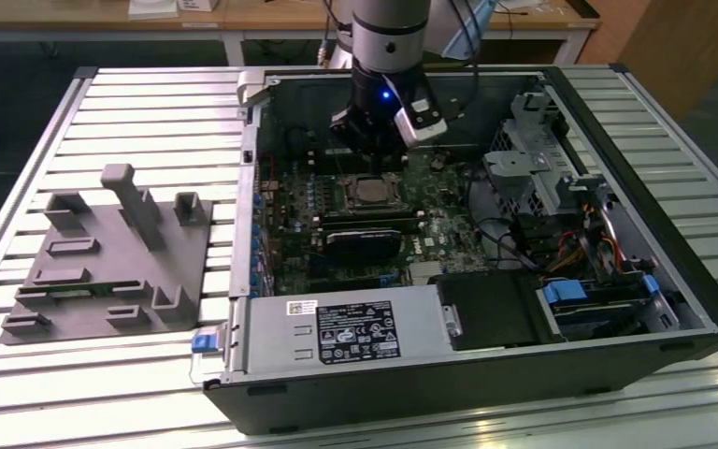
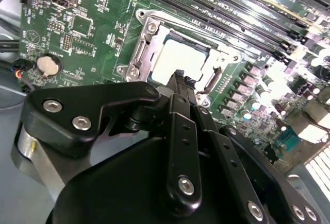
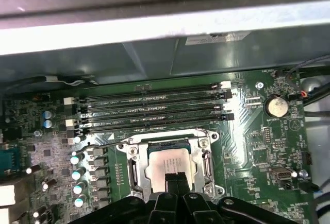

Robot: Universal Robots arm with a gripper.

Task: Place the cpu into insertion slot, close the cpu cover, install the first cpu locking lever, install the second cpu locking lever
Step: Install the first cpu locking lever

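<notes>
Fingertips (image 3: 171, 178) pressed together and empty, my end effector (image 3: 177, 176) hangs 12 o'clock of the insertion slot (image 1: 369, 192) in the exterior view; I'd press the cpu cover (image 3: 208, 166) evenly, sparing the cpu (image 3: 164, 163).

Workshop or lab, slatted metal bench (image 1: 147, 122), opened computer case (image 1: 459, 393), grey fixture block (image 1: 97, 271), desks (image 1: 272, 19) behind

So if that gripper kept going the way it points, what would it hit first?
Probably the cpu: the gripper points at its silvery top, near one edge, though how much gap lies between them is unclear.
</notes>
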